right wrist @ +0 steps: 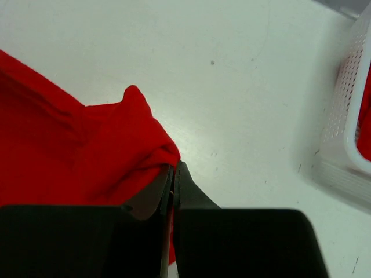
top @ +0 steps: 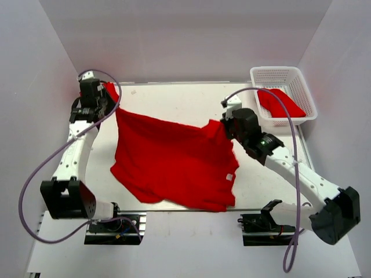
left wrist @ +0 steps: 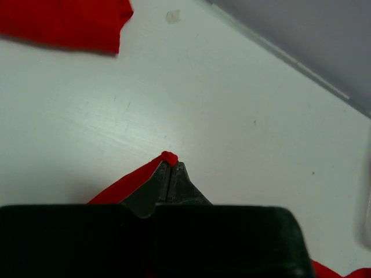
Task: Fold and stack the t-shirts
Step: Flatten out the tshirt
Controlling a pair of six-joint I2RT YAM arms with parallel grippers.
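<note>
A red t-shirt (top: pixel 174 162) hangs stretched between my two grippers over the middle of the table, its lower part resting on the table. My left gripper (top: pixel 104 107) is shut on its left corner; a pinch of red cloth (left wrist: pixel 168 157) shows at the closed tips (left wrist: pixel 170 168). My right gripper (top: pixel 223 128) is shut on the shirt's right corner (right wrist: pixel 116 150), with cloth bunched at the tips (right wrist: pixel 174 168). Another red t-shirt (top: pixel 279 103) lies in the white basket (top: pixel 301 78). A further piece of red cloth (left wrist: pixel 64 23) lies on the table at the far left.
The white lattice basket stands at the back right corner of the table, seen also in the right wrist view (right wrist: pixel 348 133). White walls enclose the table on the left, back and right. The arm bases sit at the near edge.
</note>
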